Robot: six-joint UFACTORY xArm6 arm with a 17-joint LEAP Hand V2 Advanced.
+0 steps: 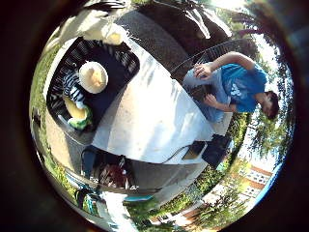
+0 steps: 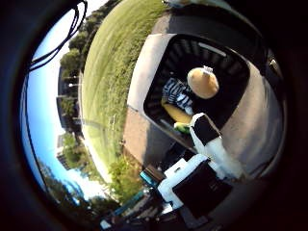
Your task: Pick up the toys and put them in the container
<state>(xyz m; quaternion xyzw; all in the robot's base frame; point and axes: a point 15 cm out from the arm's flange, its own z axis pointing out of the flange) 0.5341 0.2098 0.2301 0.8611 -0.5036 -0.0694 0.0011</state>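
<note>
The black slatted container (image 1: 123,60) sits at one end of the white tabletop (image 1: 159,121) and already holds the toys: a tan round plush (image 2: 202,83), a striped one (image 2: 177,94), a yellow-green one (image 1: 77,113). All look soft, light, easily squeezed at mid-body. The hand (image 2: 207,154) hovers above; its fingers (image 2: 211,139) extend straight, holding nothing.

black basket (image 1: 126,59) on white table (image 1: 159,121), toys (image 1: 92,76) inside
</note>
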